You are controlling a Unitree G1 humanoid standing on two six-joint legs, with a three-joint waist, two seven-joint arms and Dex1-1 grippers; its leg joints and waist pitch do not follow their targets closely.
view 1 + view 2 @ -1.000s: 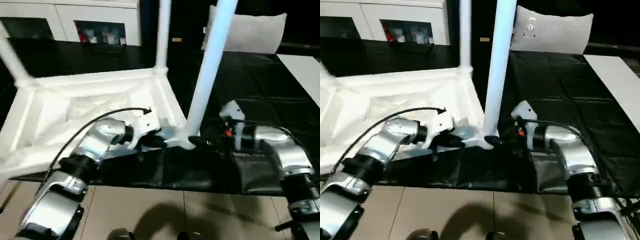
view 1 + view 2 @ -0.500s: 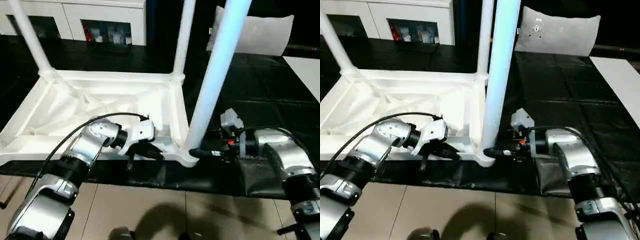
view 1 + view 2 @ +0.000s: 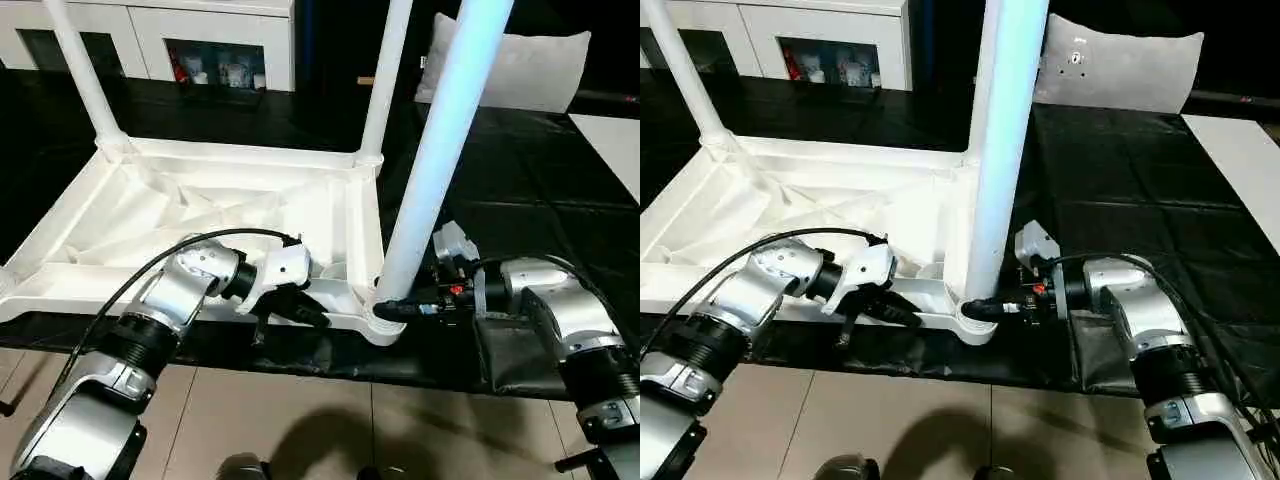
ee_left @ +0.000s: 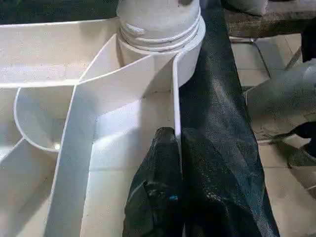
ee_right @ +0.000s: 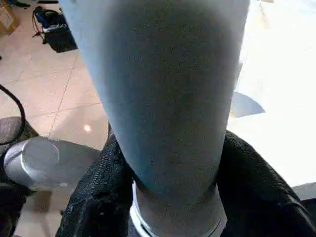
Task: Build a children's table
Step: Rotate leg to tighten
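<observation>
The children's table point(image 3: 215, 215) lies upside down on a black-covered surface point(image 3: 520, 190), its white ribbed, cross-braced underside facing up. Three tapered round legs stand upright from corner sockets, long axes vertical: far left point(image 3: 85, 80), far right point(image 3: 388, 80), and the near-right leg point(image 3: 440, 160). The left hand point(image 4: 178, 163) is closed on the thin near rim wall. The right hand point(image 5: 170, 197) wraps the near-right leg's base just above its socket, apparently gripping it.

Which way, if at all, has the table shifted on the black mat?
Yes. The table's corner under the near leg swung toward the black mat's front edge; its near rim now lies almost parallel to it.
</observation>
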